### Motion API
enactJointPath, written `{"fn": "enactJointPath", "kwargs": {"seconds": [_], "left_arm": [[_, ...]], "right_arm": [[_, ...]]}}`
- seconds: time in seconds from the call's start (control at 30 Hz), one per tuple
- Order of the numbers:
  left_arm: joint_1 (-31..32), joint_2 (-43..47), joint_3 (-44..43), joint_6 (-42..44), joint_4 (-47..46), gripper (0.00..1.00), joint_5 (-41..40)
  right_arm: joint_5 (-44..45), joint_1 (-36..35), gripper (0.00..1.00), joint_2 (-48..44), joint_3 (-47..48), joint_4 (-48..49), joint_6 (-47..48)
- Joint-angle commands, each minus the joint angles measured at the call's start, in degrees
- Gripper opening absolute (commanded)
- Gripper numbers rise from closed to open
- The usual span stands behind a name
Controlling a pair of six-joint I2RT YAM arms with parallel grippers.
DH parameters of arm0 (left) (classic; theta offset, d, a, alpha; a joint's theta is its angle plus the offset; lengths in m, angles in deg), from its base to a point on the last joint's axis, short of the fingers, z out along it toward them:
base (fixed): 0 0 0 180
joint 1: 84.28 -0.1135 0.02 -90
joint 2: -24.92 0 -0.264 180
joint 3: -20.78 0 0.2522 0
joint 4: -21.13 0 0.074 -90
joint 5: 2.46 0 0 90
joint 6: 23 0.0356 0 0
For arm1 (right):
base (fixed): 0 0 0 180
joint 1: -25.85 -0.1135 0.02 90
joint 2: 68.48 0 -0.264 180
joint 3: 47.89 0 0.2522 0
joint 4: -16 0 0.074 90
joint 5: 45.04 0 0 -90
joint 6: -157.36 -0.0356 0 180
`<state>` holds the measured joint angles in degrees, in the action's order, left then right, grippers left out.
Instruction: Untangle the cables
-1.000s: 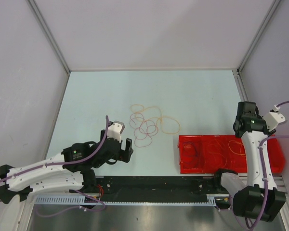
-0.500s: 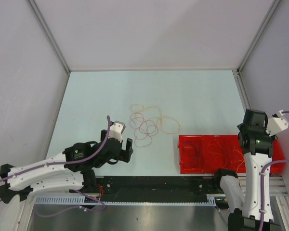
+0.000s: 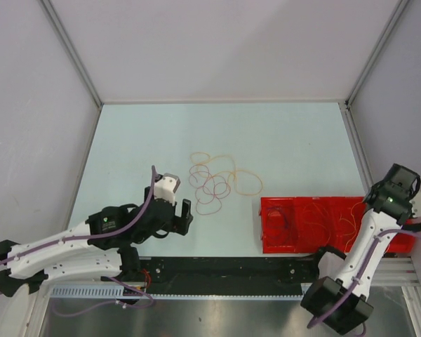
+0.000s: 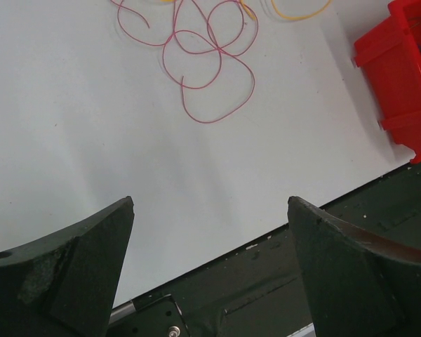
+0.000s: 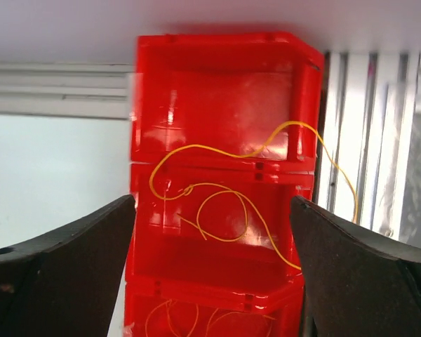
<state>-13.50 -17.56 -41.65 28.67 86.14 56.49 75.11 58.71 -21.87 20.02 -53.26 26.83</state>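
Cables (image 3: 214, 184) lie tangled; yellow cable (image 5: 196, 147) in red bin (image 5: 217, 91) under the wide, empty right pincer (image 5: 212, 203); left pincer (image 4: 210, 202), wide too, should pluck another.

The top view looked steeply down from high above and behind the arms, taking in the whole tabletop (image 3: 266, 133) from afar, its near edge at 6 o'clock. The left wrist view sat low and close over the tabletop, looking past the left pincer (image 4: 210, 203) at the cables (image 4: 200, 53) at 12 o'clock and a corner of the red bin (image 4: 407, 77) at 2 o'clock. The right wrist view hung close over that bin, behind the right pincer (image 5: 212, 200); the top view shared both areas.
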Motion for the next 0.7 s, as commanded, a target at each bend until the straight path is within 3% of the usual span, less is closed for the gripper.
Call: {"fn": "enactJointPath", "kwargs": {"seconds": [0.0,0.07,0.2,0.4,0.5,0.67], "left_arm": [[0.41,3.01,0.15,1.76,0.79,0.96,-0.69],[0.41,3.98,0.24,2.38,-0.18,0.96,-0.24],[0.41,6.79,0.94,2.99,-1.4,0.96,0.28],[0.41,9.17,1.64,4.31,-2.9,0.97,1.51],[0.41,8.91,1.64,4.4,-3.08,0.97,1.78],[0.41,8.12,1.82,4.66,-3.52,0.97,1.96]], "right_arm": [[-9.37,9.22,0.97,2.51,-4.21,-2.67,-7.01],[-10.64,12.73,0.98,4.79,-5.63,-3.2,-8.42],[-3.17,15.64,0.97,7.09,-8.36,-3.3,-9.74],[-5.01,19.52,0.92,5.42,-9.06,0.39,-7.63],[-8.43,19.7,0.84,4.72,-9.06,4.87,-3.68],[-11.24,19.17,0.82,2.7,-8.97,9.96,0.7]]}}
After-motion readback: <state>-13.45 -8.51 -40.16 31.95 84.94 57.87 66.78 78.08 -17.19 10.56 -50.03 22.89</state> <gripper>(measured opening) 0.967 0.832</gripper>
